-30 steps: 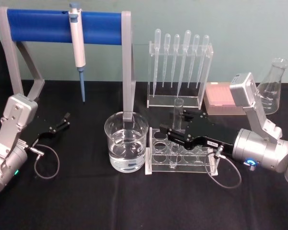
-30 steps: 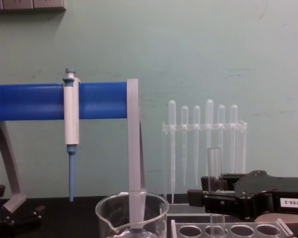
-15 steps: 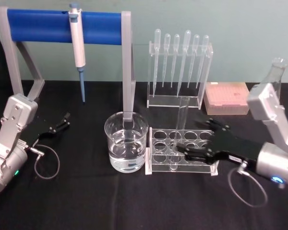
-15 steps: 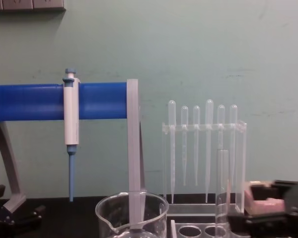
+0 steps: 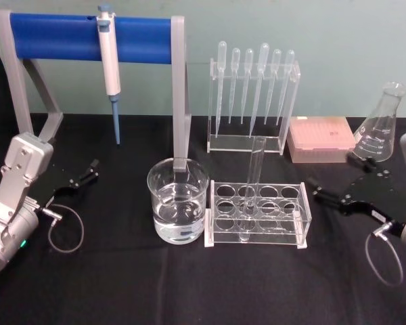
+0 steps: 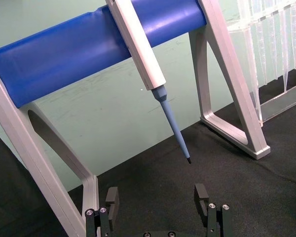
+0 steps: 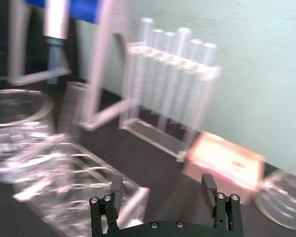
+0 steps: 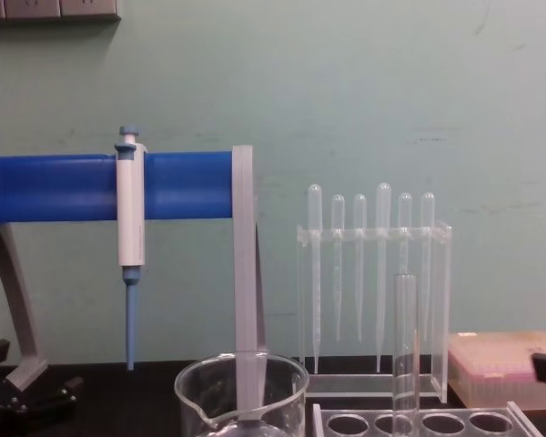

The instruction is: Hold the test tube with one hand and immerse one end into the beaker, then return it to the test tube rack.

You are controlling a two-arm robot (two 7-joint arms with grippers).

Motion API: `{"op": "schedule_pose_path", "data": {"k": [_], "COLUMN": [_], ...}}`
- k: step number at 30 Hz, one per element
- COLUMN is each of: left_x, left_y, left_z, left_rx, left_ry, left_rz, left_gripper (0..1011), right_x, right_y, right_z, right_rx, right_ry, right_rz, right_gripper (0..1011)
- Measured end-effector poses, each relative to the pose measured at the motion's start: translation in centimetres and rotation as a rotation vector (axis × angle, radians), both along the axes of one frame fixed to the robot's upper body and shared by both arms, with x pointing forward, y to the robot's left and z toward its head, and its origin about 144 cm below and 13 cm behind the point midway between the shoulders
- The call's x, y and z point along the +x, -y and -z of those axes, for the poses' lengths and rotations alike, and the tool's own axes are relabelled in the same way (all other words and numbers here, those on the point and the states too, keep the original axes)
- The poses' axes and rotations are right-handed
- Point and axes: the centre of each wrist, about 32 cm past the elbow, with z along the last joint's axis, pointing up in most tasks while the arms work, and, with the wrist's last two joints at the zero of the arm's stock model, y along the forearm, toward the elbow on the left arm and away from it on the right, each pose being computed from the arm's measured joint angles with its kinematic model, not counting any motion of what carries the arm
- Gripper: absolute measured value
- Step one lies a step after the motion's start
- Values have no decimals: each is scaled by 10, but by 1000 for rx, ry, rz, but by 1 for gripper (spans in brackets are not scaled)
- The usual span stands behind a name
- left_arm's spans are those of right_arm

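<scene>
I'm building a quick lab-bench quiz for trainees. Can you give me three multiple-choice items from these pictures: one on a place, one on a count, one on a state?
1. Where does the test tube stand?
A. in the clear rack beside the beaker
B. inside the beaker
C. in the right pincer

2. How many pipettes hang in the stand at the back?
A. three
B. six
C. nine

3. How is the right pincer?
A. shut on the tube
B. open and empty, apart from the rack
C. dipped into the beaker

Answers:
1 A, the head view shows the tube upright in a rack hole.
2 B, six bulb tops show in a row.
3 B, the right wrist view shows its fingers spread with nothing between them. The left pincer lies open at the left, near the blue stand.
</scene>
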Motion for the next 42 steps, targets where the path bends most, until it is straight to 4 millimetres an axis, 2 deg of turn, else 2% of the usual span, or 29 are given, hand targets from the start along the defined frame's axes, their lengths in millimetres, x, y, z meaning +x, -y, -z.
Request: {"op": "schedule_pose_path", "data": {"k": [4, 6, 7, 14, 24, 42], "left_x": [0, 0, 0, 0, 0, 0], "left_y": [0, 0, 0, 0, 0, 0], "left_z": [0, 0, 0, 0, 0, 0], "left_rx": [0, 0, 0, 0, 0, 0], "left_ry": [0, 0, 0, 0, 0, 0], "left_rz": [0, 0, 0, 0, 0, 0], "left_gripper": [1000, 1000, 1000, 1000, 1000, 1000], "right_x": [5, 6, 11, 23, 26, 26], "right_y": [-4, -6, -13, -28, -30, -33], "right_z": [15, 17, 25, 46, 53, 52], "right_rx": [-33, -41, -86, -190, -211, -227], "right_ry": [53, 60, 82, 112, 150, 159], "right_rz": [134, 147, 189, 218, 236, 242], "right_gripper": [1000, 1000, 1000, 1000, 1000, 1000]}}
